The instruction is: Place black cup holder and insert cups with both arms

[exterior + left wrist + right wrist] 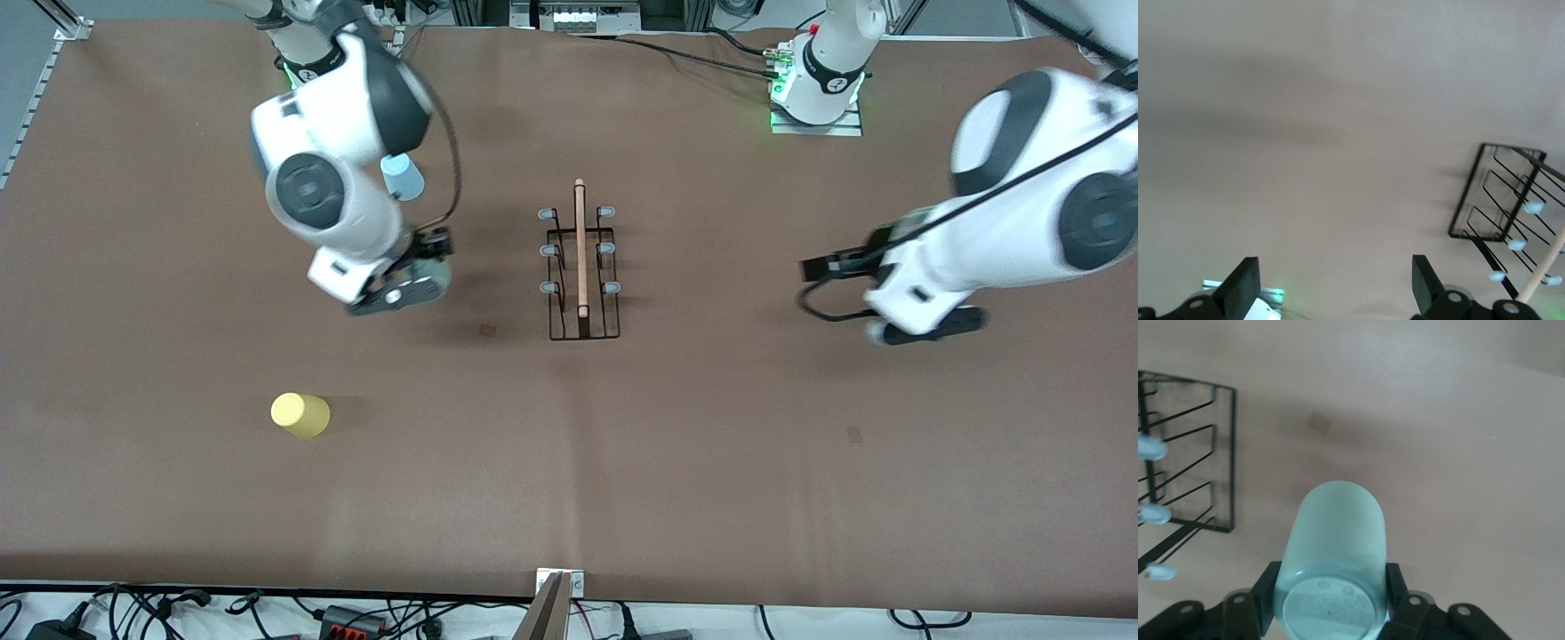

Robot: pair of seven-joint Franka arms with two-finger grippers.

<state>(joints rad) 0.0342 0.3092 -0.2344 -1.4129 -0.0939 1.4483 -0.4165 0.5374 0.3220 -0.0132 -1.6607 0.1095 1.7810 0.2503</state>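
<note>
The mint green cup (1331, 560) is clamped between the two fingers of the right pincer (1331, 600), which is held over the counter (711, 462) beside the black cup holder (581, 267), toward the right arm's end. The left pincer (1331, 287) is held with its fingers spread and nothing between them, over bare counter toward the left arm's end, and is moving. The holder stands upright mid-counter, all prongs bare. The blue cup (402, 176) is partly hidden by the right arm; the yellow cup (300, 414) stands nearer the front camera. A misaligned approach could probably catch a prong tip and tilt or shove the light rack.
</note>
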